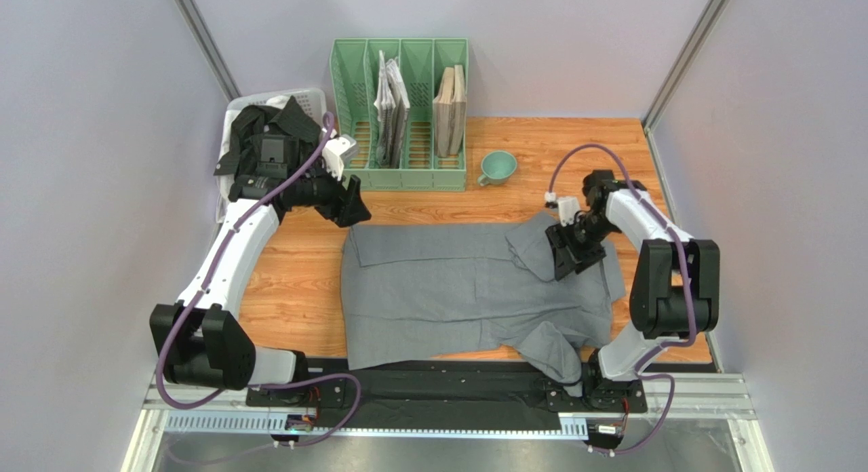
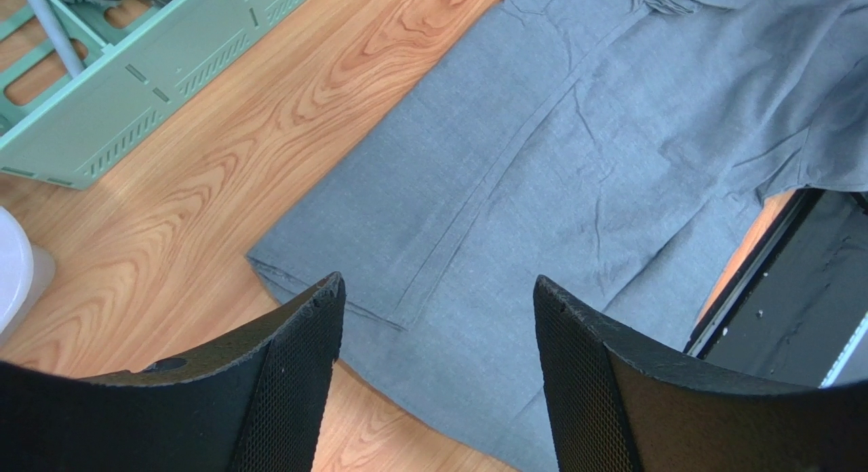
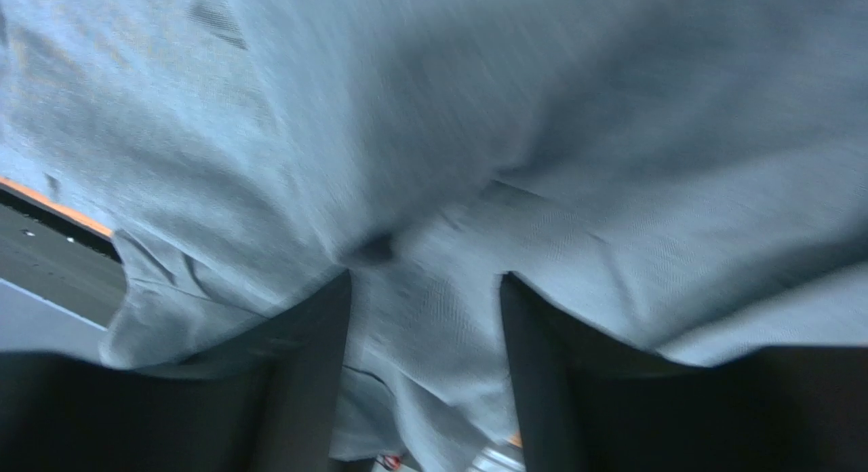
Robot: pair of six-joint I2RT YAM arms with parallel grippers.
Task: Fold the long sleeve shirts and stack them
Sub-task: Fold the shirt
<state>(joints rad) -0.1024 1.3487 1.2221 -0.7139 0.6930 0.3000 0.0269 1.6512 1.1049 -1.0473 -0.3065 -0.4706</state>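
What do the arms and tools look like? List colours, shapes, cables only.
The left arm and right arm have white shells, black joint blocks and black bases. A purple cable loops along each. The left tool and right tool each have two broad black fingers; the left's look mesh-textured.

The plain mid-grey long sleeve shirt (image 1: 448, 289) lies spread flat across the wooden table (image 1: 295, 279) — one sleeve folded over its body at the far right, the other bunched at the near right edge. The black cloth shirt (image 1: 290, 116) sits crumpled at the far left corner — partly hidden.
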